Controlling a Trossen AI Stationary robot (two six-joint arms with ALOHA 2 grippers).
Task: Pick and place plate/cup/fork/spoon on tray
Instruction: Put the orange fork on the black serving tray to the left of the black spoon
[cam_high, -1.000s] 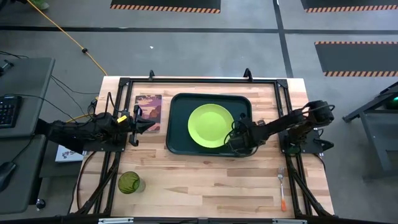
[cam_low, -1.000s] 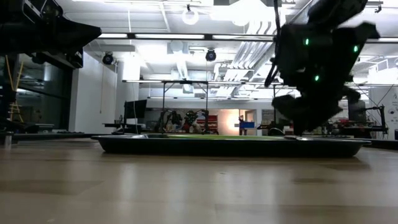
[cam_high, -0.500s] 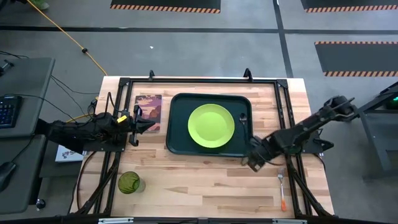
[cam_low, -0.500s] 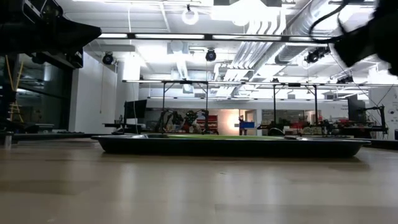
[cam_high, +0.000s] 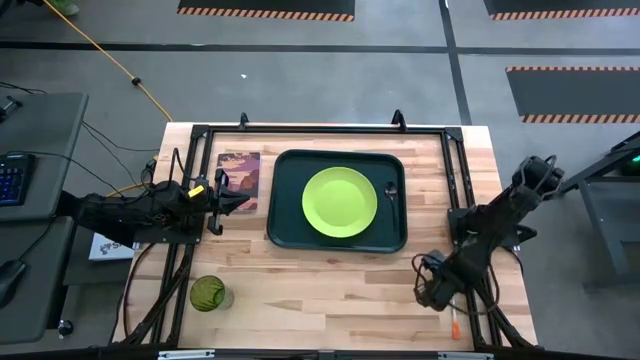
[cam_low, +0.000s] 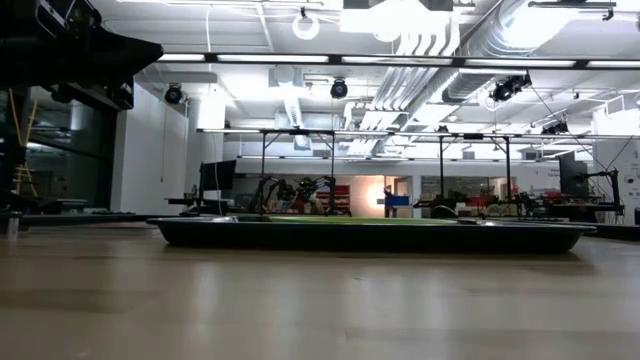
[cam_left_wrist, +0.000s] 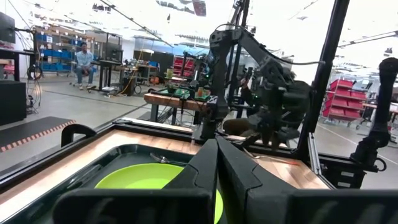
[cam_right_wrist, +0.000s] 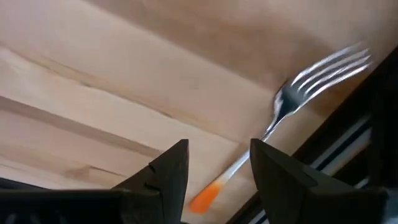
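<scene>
The right gripper (cam_high: 432, 290) has moved since a moment ago. It was over the right side of the tray (cam_high: 285, 235), and now it is down by the near right part of the table (cam_high: 330, 290), away from the tray. It is right above the fork (cam_right_wrist: 292, 102). Its fingers (cam_right_wrist: 165, 174) are spread a little, with a gap between them. They hold nothing. The orange handle of the fork shows in that gap, just under the fingers.

Two jobs look done. The plate (cam_high: 339, 203) lies flat in the middle of the tray. The spoon (cam_high: 391, 190) lies on the tray too, just to the right of the plate.

Two jobs are left. The fork is on the wood near the right edge of the table, and it is not picked up yet. The cup (cam_high: 207, 294) stands on the wood at the near left corner, far from the tray.

The left gripper (cam_high: 238, 201) waits just left of the tray, over a small picture card (cam_high: 238, 168). Its fingers (cam_left_wrist: 239, 177) are pressed together and hold nothing.

So about half of the task is done. The fork looks like the next thing to grab.
</scene>
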